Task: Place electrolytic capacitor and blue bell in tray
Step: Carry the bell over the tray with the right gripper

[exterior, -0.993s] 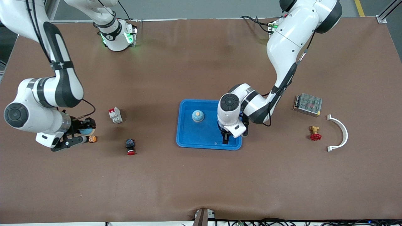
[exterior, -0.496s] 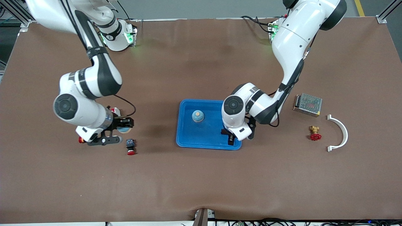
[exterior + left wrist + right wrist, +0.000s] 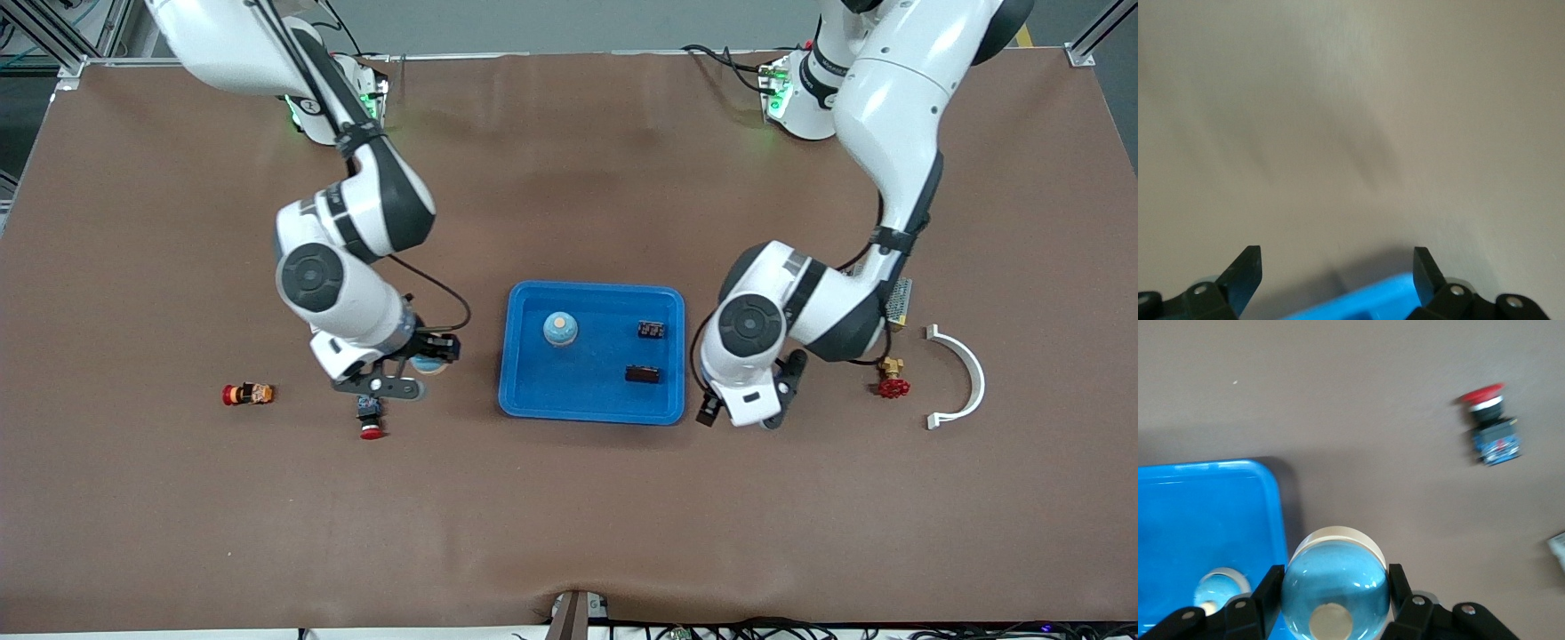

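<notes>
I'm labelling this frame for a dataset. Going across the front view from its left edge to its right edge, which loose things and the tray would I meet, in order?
Small red and orange part → red push button → blue tray → red-handled brass valve → white curved bracket.

From the front camera my right arm covers most of the blue bell (image 3: 430,363); only a sliver shows. The left arm hides most of the metal mesh box (image 3: 900,300). In the left wrist view the tray (image 3: 1365,307) is cut off at the frame edge, just a blurred blue strip. The right wrist view shows the second bell (image 3: 1217,593) in the tray, and a pale object (image 3: 1558,550) at the edge is too cropped to name.
</notes>
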You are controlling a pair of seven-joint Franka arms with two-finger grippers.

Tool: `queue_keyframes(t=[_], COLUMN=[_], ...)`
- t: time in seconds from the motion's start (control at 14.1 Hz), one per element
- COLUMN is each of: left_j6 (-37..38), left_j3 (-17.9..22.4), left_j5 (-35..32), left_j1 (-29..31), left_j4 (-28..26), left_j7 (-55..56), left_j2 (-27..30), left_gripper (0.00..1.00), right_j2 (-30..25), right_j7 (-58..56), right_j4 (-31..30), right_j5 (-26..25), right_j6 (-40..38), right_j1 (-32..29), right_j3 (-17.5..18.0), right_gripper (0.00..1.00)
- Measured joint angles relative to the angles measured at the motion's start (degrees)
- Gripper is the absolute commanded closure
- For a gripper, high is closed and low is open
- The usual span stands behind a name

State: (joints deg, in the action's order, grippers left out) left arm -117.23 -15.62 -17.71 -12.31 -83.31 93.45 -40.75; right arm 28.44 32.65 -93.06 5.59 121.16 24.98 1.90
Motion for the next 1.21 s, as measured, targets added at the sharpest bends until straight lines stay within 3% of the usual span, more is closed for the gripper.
queue_keyframes(t=[0.35,0.64,1.21], left_j6=[0.26,0.26,-2.44], left_j3=[0.05,0.29,0.04], left_j5=[0.01,0.00,0.03], left_j1=[5.19,7.40,11.75], left_j4=[-0.38,-0.49,-0.44], left_j7=[-12.86,-22.72,-53.71], left_j2=[0.00,0.00,0.01], left_gripper=[0.00,0.00,0.00], right_j2=[5.91,9.61,14.90], right_j7=[10.96,13.54,19.08], right_j4=[4.78,6.57,11.91], right_j5=[-0.07,-0.09,-2.62], right_j6=[3.17,7.40,8.23], right_j1=[5.73,7.05,9.77], right_j3=[-0.08,-0.16,-0.32], right_gripper=[0.42,0.42,0.42])
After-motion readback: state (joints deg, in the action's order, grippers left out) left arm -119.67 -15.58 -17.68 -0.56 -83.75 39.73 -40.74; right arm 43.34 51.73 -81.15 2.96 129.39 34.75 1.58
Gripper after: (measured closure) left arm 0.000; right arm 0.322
